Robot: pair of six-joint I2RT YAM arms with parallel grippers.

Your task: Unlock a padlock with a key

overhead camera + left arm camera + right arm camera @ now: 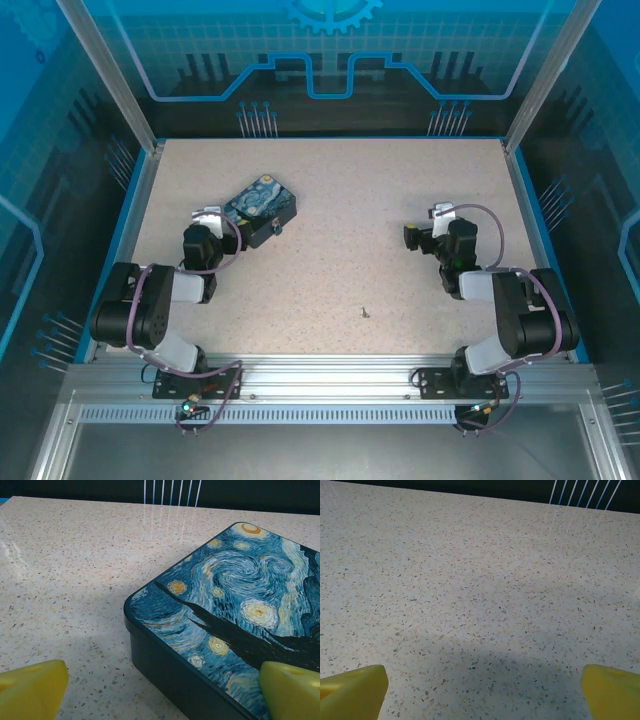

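Right gripper (482, 700): you see its yellow fingertips (352, 692) spread wide apart, with table between them
Table (470, 580): speckled top ahead of your gripper, soft shadow (485, 660) just beyond the tips
Back wall (445, 487): dark band far ahead of the gripper
Pale bars (580, 492): thin uprights, ahead-right of the gripper

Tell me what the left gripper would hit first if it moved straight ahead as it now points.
Most likely the box: its near corner lies just ahead between the open fingers, though relative height is unclear.

Blue-and-yellow swirled box (235, 605), speckled table (400, 270)
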